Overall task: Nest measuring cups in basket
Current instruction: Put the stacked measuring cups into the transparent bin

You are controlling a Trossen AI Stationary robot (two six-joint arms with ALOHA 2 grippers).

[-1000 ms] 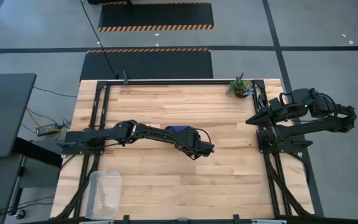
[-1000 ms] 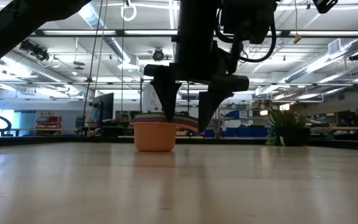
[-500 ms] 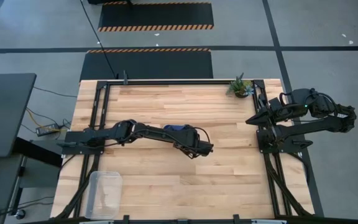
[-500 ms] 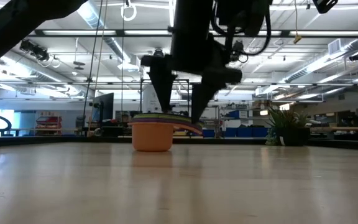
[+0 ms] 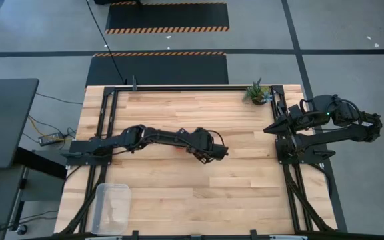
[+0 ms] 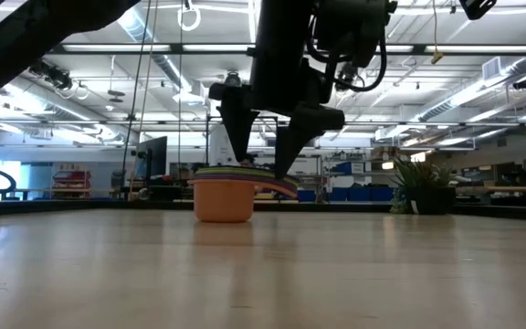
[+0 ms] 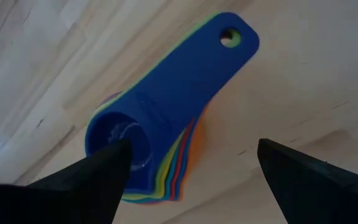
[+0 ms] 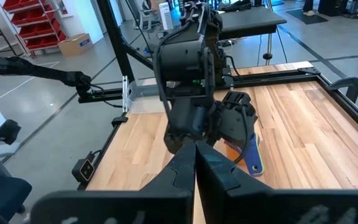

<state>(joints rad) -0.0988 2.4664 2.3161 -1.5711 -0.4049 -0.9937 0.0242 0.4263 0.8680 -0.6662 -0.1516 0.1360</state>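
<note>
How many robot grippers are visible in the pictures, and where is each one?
2. The left gripper hangs open over the nested measuring cups near the table's middle. The right gripper waits shut at the right edge.

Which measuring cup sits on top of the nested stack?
The dark blue cup: its bowl and long handle cover the others, whose yellow, red and orange edges only peek out beneath. The orange cup is outermost, at the bottom.

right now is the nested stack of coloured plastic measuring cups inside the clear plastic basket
No, the nested stack of measuring cups stands on the bare wooden table, with the clear basket away at the table's corner.
</note>
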